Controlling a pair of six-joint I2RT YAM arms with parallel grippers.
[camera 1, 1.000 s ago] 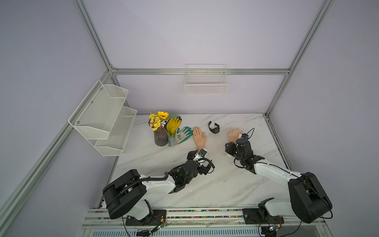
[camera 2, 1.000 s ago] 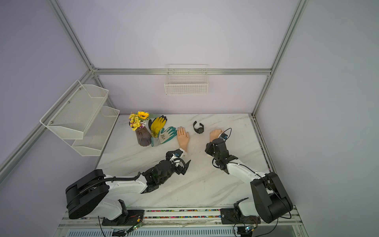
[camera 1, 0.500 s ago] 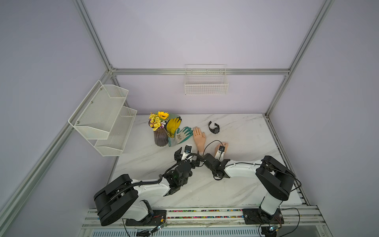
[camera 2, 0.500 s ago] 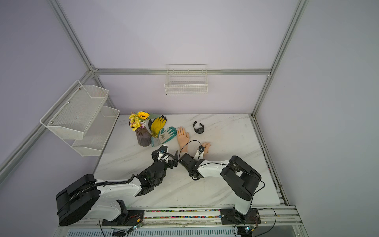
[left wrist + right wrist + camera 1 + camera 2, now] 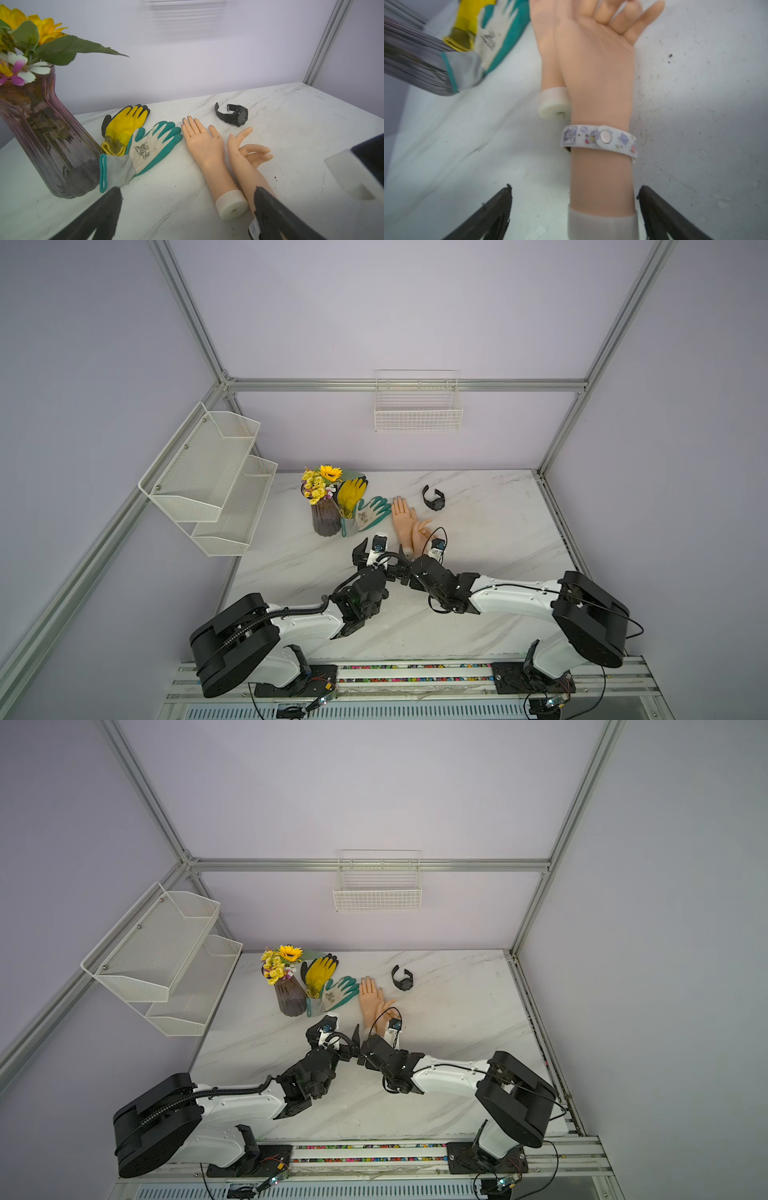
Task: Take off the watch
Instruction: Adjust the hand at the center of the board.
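Observation:
The black watch [image 5: 433, 498] [image 5: 402, 977] [image 5: 234, 114] lies loose on the marble table, strap open, beyond two mannequin hands and on neither of them. One mannequin hand [image 5: 400, 515] [image 5: 204, 145] lies flat, palm up. The second mannequin hand [image 5: 422, 530] [image 5: 596, 68] lies against it and wears a thin white printed band [image 5: 600, 139]. My right gripper [image 5: 574, 189] [image 5: 417, 552] is open, its fingers either side of that hand's forearm and apart from it. My left gripper [image 5: 187, 199] [image 5: 379, 548] is open over bare table, just short of both wrist stumps.
A purple glass vase [image 5: 326, 519] of flowers stands at the back left, with a yellow glove [image 5: 351, 495] and a teal-and-white glove [image 5: 368, 514] beside it. A tiered wire shelf [image 5: 212, 477] hangs on the left wall and a wire basket [image 5: 417, 408] on the back wall.
My right arm swept left, dragging the banded mannequin hand up against the flat one, and then its jaws opened off the forearm. My left gripper moved left and rose a little, still open.

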